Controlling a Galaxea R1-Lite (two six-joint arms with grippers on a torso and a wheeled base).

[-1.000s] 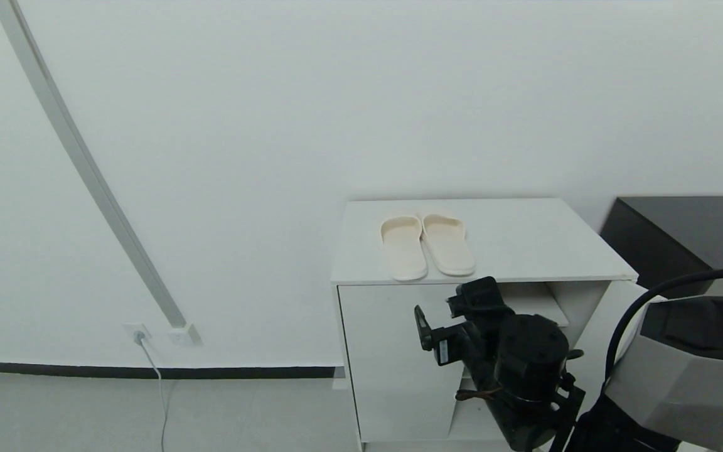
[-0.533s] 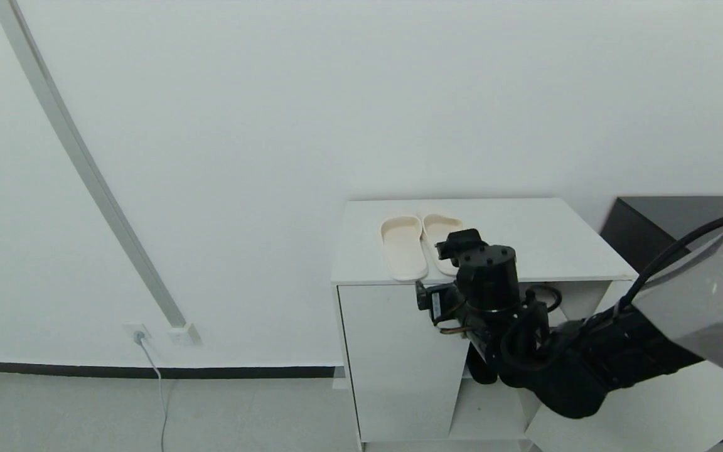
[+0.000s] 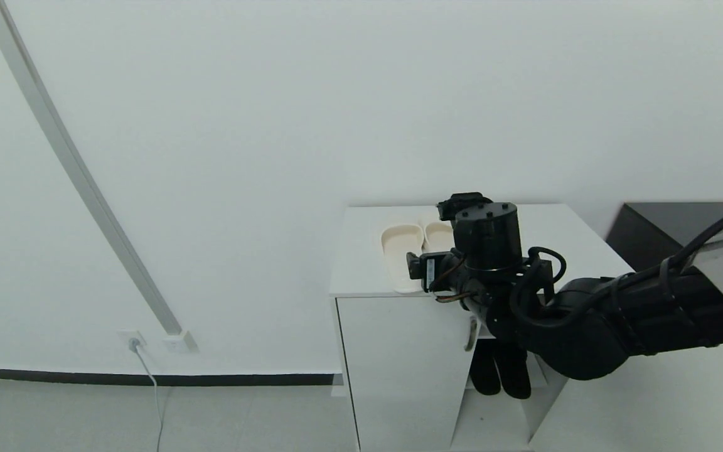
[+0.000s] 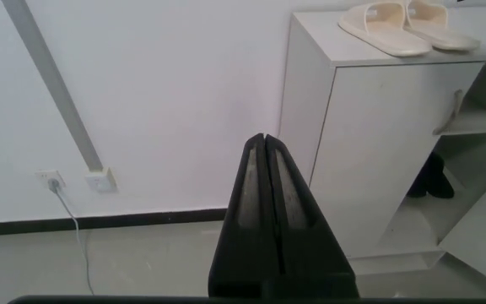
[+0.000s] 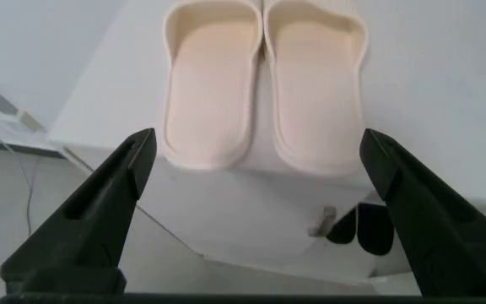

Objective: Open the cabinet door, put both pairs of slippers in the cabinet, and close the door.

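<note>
White wooden cabinet [image 3: 556, 245] carries a cream rubber slipper pair [image 5: 213, 84] on top; right hand [image 5: 257, 143] hangs spread wide above them, left hand [image 4: 265, 148] pressed together.

A white wall [image 3: 273, 125] stands behind the right tool [image 3: 460, 202]. Well to that tool's left, a grey strip [image 3: 79, 176] runs slantwise down the wall to a small white box [image 3: 179, 343], and a wall socket [image 3: 130, 342] sits just beside the box, farther left. A plug sits in the socket and its white cable [image 3: 155, 402] hangs down past the black skirting [image 3: 148, 378] onto the pale floor [image 3: 54, 420], all far below the tool. To the tool's right, well apart from it, a dark piece of furniture [image 3: 669, 220] stands against the wall.
</note>
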